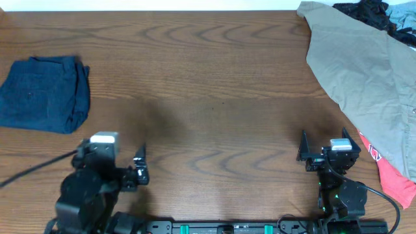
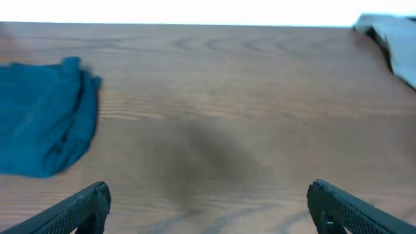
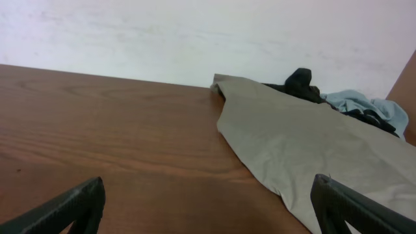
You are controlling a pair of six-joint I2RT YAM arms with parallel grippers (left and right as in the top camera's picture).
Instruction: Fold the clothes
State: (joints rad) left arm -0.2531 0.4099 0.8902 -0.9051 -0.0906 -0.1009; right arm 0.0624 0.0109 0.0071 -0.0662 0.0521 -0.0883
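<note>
Tabletop of brown wood grain fills most of every view. Next largest is a khaki garment, spread flat from the upper right corner of the overhead frame down its right side; the frame edge cuts it off, so I cannot see its full shape.

Dark navy shorts lie in a compact, roughly squared bundle at the middle left of the overhead frame, touching the left edge and well apart from both arms. I cannot make out waistband or legs from above. My left wrist camera shows them blurred and cropped at its left edge.

My left gripper hangs over bare wood at the lower left of the overhead frame, its fingers spread wide and holding nothing; only the tips show in the wrist view. My right gripper, at the lower right, is likewise spread wide and empty, just beside the khaki hem.

A red-orange cloth pokes out from under the khaki garment, partly hidden. Black clothing and a light blue cloth are bunched in the upper right corner, too tangled to identify. A cable runs off the lower left.
</note>
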